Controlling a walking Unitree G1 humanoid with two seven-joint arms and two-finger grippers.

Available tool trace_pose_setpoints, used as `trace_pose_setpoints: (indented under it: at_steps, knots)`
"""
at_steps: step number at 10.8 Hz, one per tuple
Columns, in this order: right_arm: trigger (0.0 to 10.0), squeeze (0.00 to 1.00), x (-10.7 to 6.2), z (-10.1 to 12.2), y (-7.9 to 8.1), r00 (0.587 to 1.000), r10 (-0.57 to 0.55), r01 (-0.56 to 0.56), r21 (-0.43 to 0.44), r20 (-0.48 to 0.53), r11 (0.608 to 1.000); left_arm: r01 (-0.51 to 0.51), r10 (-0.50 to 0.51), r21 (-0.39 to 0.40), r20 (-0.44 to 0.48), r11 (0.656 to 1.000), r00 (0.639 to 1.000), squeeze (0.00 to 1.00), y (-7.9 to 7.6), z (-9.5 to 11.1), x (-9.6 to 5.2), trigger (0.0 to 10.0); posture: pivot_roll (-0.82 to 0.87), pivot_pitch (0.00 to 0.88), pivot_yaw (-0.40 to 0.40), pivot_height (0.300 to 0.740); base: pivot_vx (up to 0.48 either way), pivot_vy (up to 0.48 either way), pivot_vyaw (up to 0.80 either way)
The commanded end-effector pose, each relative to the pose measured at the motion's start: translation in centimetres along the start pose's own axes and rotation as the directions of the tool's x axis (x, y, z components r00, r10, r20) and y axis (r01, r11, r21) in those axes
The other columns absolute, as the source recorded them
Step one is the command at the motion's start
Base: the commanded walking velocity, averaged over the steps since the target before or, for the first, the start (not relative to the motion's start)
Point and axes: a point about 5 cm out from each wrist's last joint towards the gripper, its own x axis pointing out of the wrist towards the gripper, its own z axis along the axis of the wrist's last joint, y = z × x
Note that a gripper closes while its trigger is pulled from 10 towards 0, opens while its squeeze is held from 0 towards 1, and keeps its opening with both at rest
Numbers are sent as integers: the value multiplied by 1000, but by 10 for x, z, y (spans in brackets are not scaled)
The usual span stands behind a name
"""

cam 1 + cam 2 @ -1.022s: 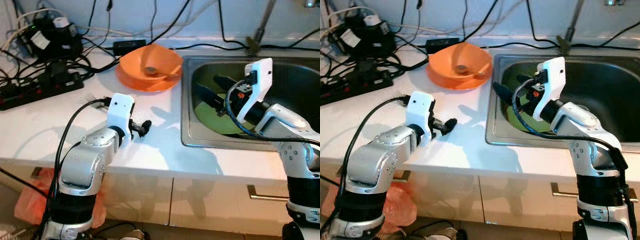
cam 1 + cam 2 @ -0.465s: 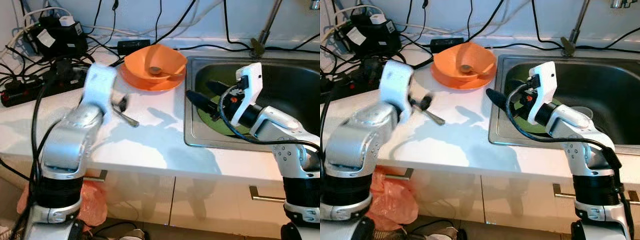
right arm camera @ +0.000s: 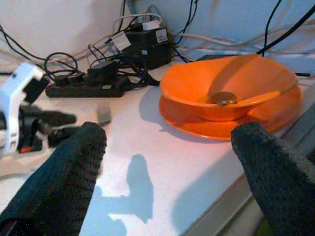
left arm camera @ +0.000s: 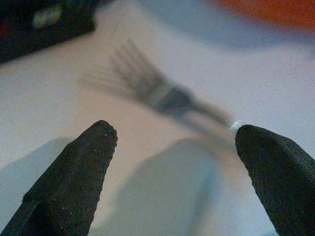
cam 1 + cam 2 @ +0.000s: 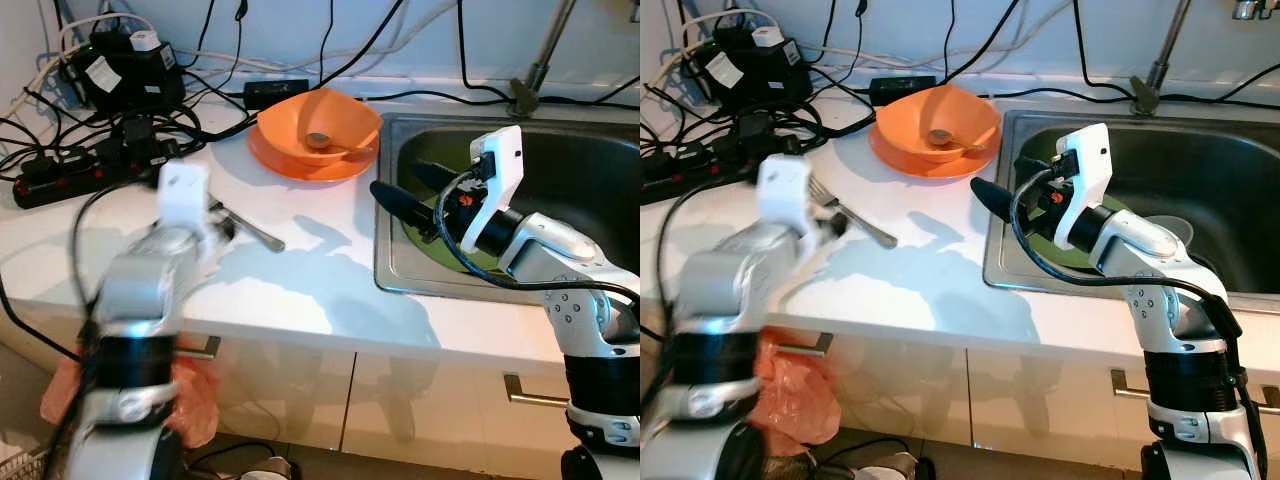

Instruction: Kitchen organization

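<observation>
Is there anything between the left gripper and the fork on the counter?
Nothing visible. The left gripper is open and hovers just above the fork, which lies flat on the bare white counter. The orange bowl sits further back, out of the way.

White bench [image 5: 300, 290] with an inset steel sink [image 5: 590, 190] at right (faucet stem [image 5: 545, 45] rising behind). Pale wall [image 5: 400, 30] at rear, draped with black cables [image 5: 330, 40]; a power strip [image 5: 60, 180] lies at left. Cream cabinet fronts [image 5: 420, 400] with bar handles [image 5: 535, 395] below.
</observation>
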Motion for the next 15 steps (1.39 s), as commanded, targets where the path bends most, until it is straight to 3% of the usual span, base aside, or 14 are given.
trace_pose_setpoints:
  at_steps: [1,4,8,11,14,15]
  knots:
    - [10000,0,-2,3,3,1000,1,-1,-17,20,1000,-10,11,-18,46,1000,999,0,-1,13,-2,10000,160,23,85,740,0,0,0]
    - [10000,0,-2,2,3,1000,0,1,-12,21,1000,-1,3,-29,75,1000,997,0,-7,20,-5,10000,162,25,83,740,0,0,0]
    - [10000,0,-2,2,4,1000,-4,4,-10,23,1000,-47,44,-61,-38,997,998,0,-9,-4,14,10000,146,25,96,740,0,0,0]
    - [10000,0,-5,2,5,1000,-16,16,-6,22,1000,-23,20,-73,-33,997,999,0,-22,-1,28,10000,128,31,104,740,0,0,0]
    - [10000,0,-8,1,5,999,-30,30,-4,18,1000,-18,0,-138,-134,990,991,0,-20,-17,38,10000,122,40,112,740,0,0,0]
    - [10000,0,-9,1,5,999,-33,33,-3,17,999,-14,-16,-168,-174,986,985,0,-16,-26,40,7373,125,45,114,740,0,0,0]
